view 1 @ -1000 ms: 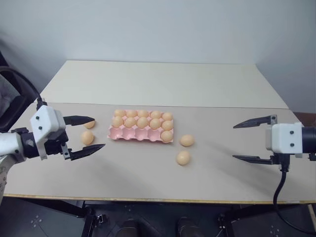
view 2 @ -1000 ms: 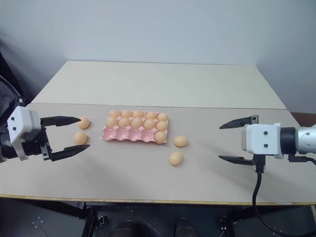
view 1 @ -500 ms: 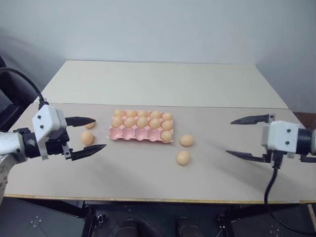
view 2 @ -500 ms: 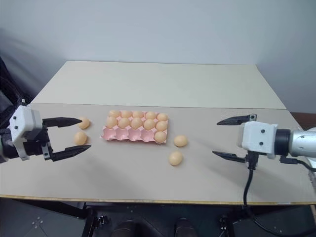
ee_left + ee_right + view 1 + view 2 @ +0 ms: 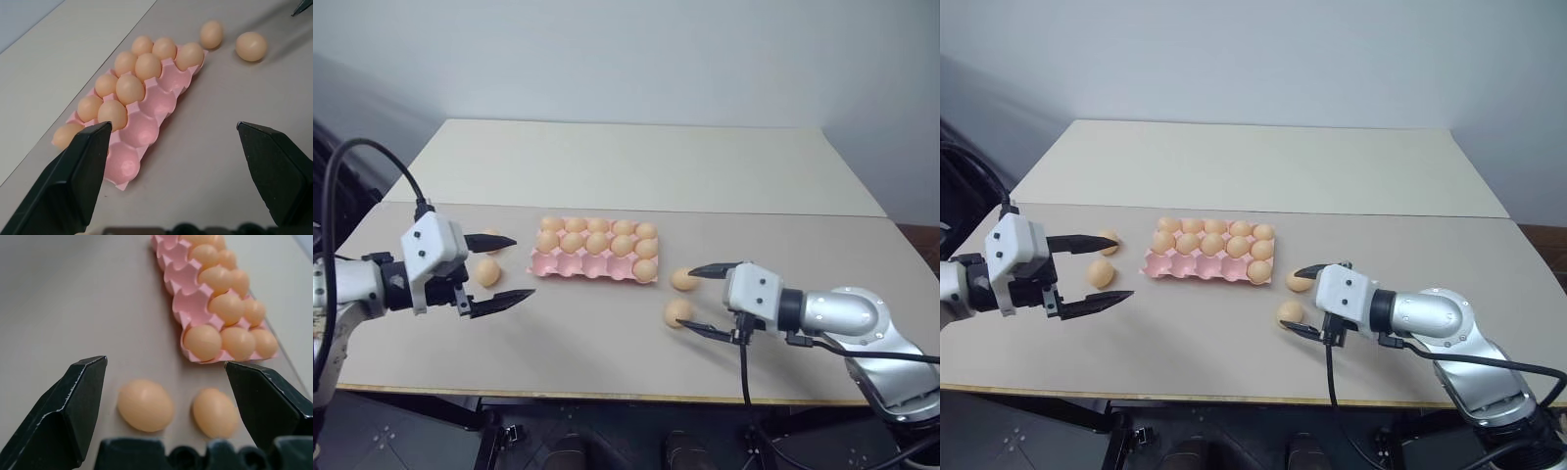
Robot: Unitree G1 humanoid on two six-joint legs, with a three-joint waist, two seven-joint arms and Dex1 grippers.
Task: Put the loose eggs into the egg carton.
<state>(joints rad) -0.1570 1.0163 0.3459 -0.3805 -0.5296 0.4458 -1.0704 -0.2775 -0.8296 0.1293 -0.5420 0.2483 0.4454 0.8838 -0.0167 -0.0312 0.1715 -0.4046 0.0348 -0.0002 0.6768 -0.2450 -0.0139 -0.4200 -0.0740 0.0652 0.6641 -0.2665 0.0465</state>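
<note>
The left end effector (image 5: 491, 270) hovers with fingers spread wide around one loose egg (image 5: 487, 272), another egg (image 5: 490, 236) just behind; the pink egg carton (image 5: 593, 251) sits mid-tabletop (image 5: 607, 166), four front cups bare; the right end effector (image 5: 703, 300) gapes wide beside two eggs (image 5: 677, 312); no writing is legible.
</note>
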